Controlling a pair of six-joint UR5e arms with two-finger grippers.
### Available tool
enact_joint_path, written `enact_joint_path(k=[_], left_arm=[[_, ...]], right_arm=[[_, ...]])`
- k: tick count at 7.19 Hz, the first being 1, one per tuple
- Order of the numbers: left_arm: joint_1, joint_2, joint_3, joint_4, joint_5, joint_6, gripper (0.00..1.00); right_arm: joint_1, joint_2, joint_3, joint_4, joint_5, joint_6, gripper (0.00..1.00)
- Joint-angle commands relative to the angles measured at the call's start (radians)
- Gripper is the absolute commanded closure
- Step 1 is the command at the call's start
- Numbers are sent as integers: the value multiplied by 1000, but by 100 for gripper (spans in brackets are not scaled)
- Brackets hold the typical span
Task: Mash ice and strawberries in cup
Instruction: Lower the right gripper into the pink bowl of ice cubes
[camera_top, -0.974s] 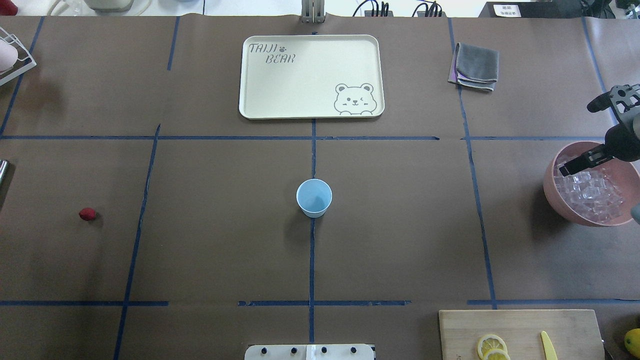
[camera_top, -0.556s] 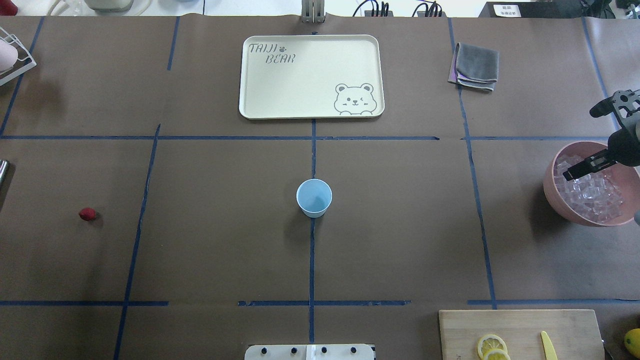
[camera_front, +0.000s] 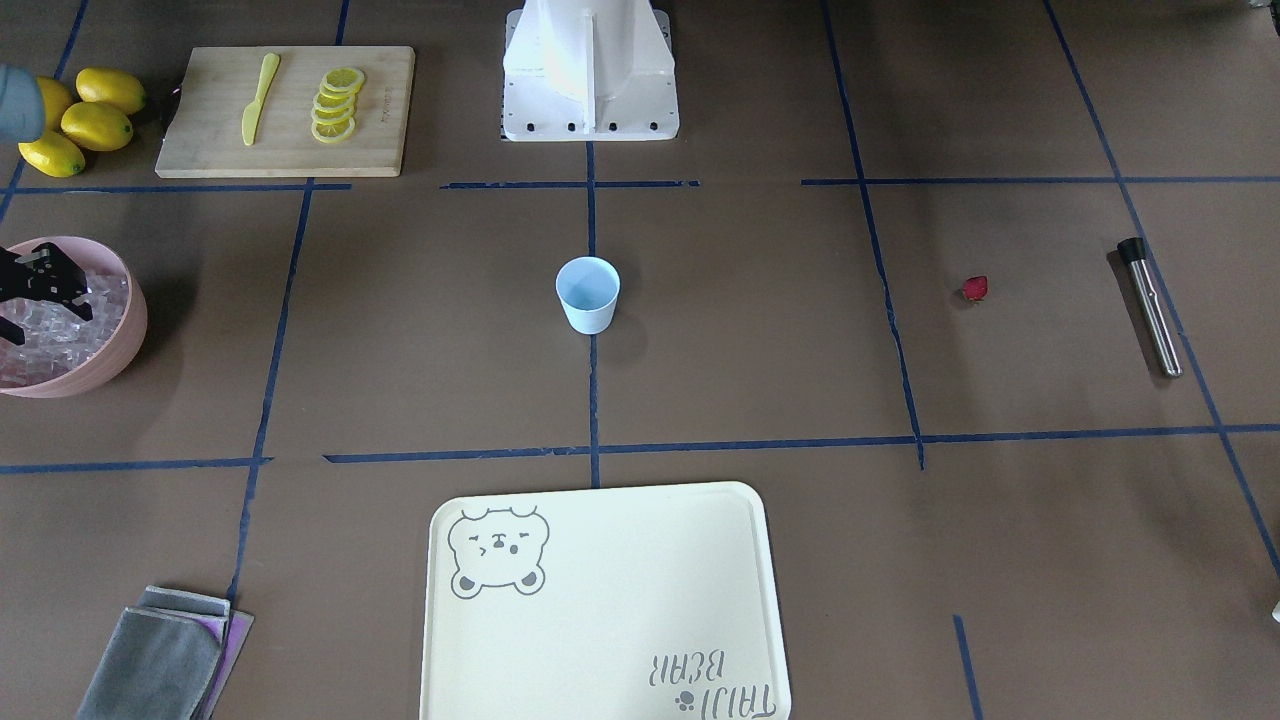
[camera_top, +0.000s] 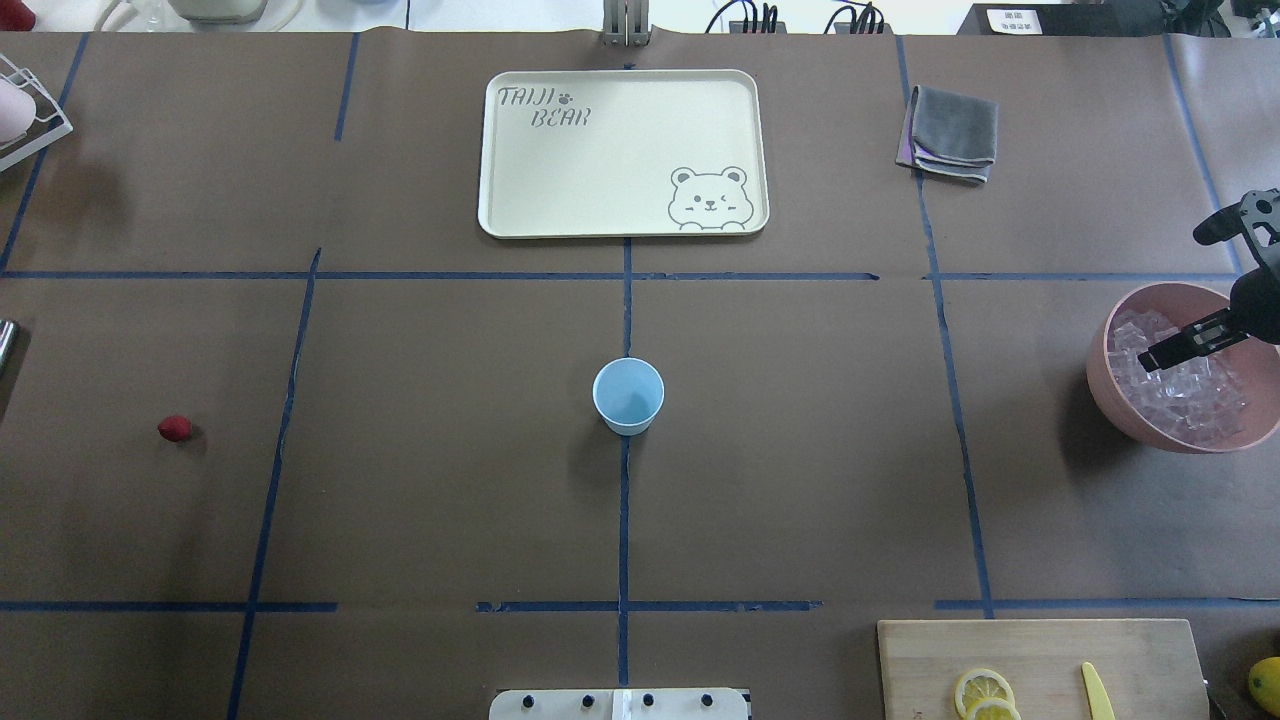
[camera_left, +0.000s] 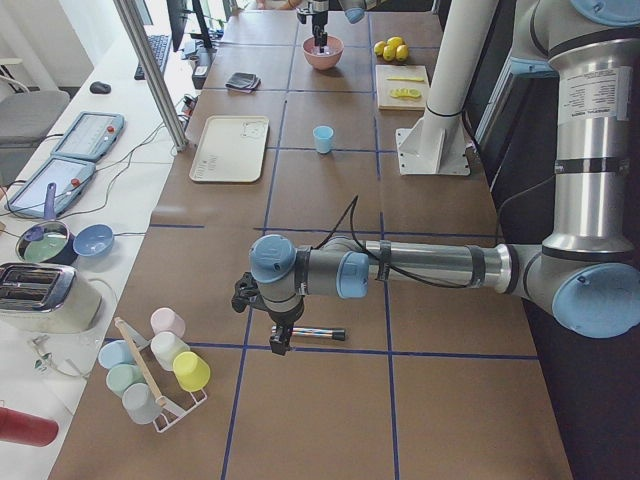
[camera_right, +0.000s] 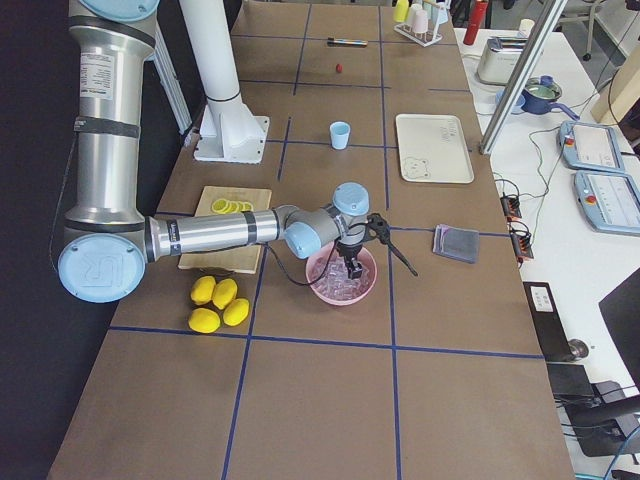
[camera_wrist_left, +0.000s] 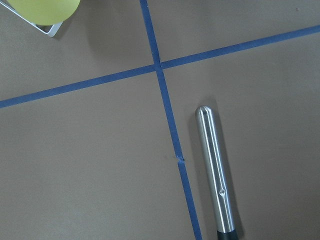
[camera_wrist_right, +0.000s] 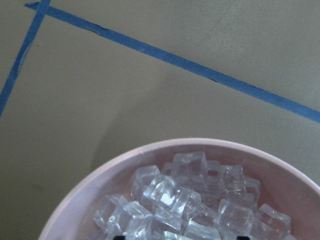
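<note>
The right tool (camera_top: 1170, 300) is found spread open above the pink bowl (camera_top: 1100, 385), one finger reaching down among the ice (camera_top: 1185, 395), with nothing gripped. The left tool (camera_left: 279, 340) is seen only from the side camera, hovering well above the metal muddler (camera_left: 320, 332) that lies on the tabletop (camera_top: 450, 450); whether it is open or closed cannot be told. The cup (camera_top: 628, 395) stands upright at the centre of the tabletop and is noted to be empty. The strawberry (camera_top: 174, 428) lies on the robot's left side, between the cup and the muddler, well apart from the cup. The ice is held in the pink bowl on the robot's right side, likewise well apart from the cup. The task is judged to be at its start: nothing is loaded and no mashing is begun. A cube is yet to be picked, ice and strawberry are to be carried to the cup, and the muddler is to be taken up for crushing.
</note>
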Motion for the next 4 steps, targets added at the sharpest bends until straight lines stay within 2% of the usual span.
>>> enact_joint_path(k=[1,4], left_arm=[[0,-2,0,0,0,0,0],[0,-2,0,0,0,0,0]], right_arm=[[-3,-4,6,-3,-1,0,28],[-13,3,-5,-5,-11,0,33]])
